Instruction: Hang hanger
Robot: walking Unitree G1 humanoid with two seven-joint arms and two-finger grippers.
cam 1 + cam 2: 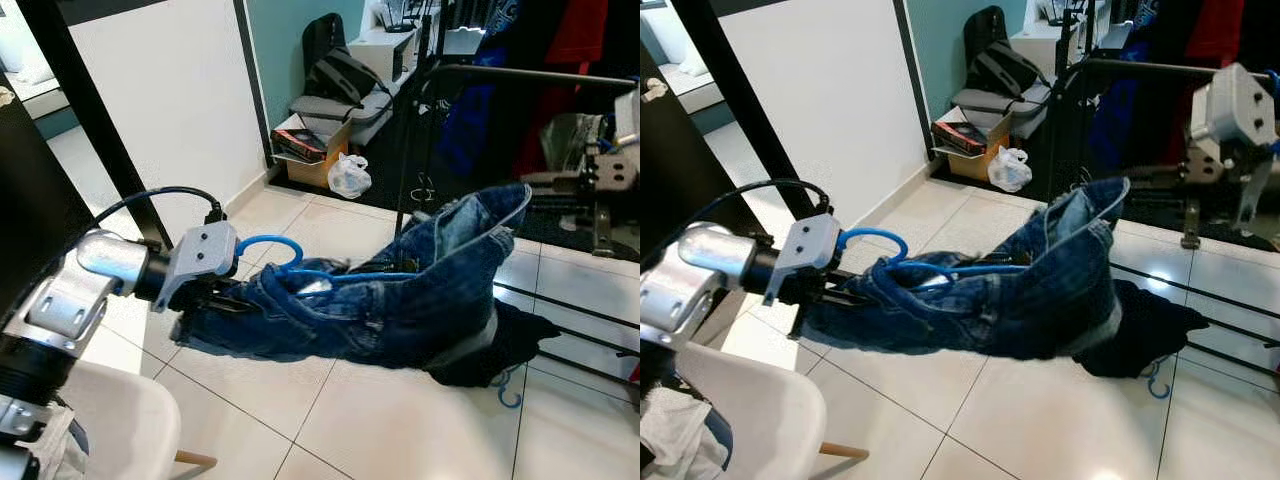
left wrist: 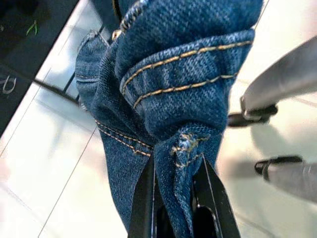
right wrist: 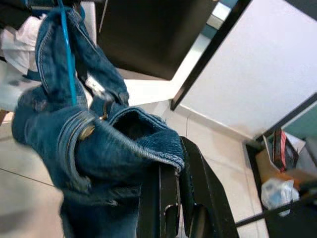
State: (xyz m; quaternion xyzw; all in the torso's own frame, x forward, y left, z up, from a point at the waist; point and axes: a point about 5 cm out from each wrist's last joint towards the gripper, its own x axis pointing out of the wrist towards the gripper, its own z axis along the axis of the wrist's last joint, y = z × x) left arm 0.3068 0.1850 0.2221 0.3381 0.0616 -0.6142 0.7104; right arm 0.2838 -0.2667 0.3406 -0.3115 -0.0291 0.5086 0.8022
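Note:
A pair of blue jeans (image 1: 400, 300) hangs stretched between my two grippers above the tiled floor. A blue hanger (image 1: 272, 247) is threaded into them; its hook loops out beside my left wrist and its bar runs inside the denim. My left gripper (image 2: 176, 171) is shut on a folded seam at the jeans' left end. My right gripper (image 3: 178, 158) is shut on the waistband edge at the raised right end, with its grey wrist (image 1: 1230, 110) high at the right. A black rack rail (image 1: 530, 75) runs behind the jeans.
A dark garment (image 1: 515, 335) and a second blue hanger hook (image 1: 510, 395) lie on the floor under the jeans. A white chair (image 1: 115, 420) stands at the lower left. A cardboard box (image 1: 312, 150), a plastic bag (image 1: 349, 176) and hanging clothes sit at the back.

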